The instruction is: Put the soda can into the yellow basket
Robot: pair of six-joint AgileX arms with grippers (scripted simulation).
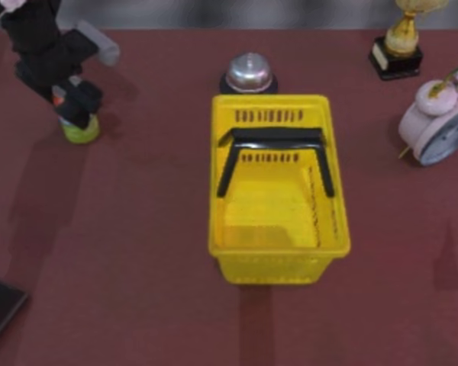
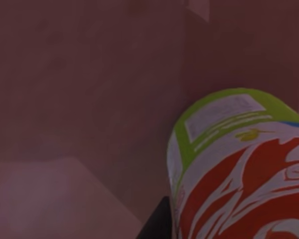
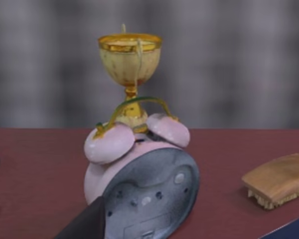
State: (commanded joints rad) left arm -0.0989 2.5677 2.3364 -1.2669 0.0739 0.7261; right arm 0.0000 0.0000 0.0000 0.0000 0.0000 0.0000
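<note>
The soda can (image 1: 80,130) stands on the table (image 1: 137,244) well left of the empty yellow basket (image 1: 278,252), the left pincer (image 1: 75,107) down over it, grip impossible to tell, so lift and carry remain; only the left wrist view shows its label (image 2: 239,169) close up.
</note>
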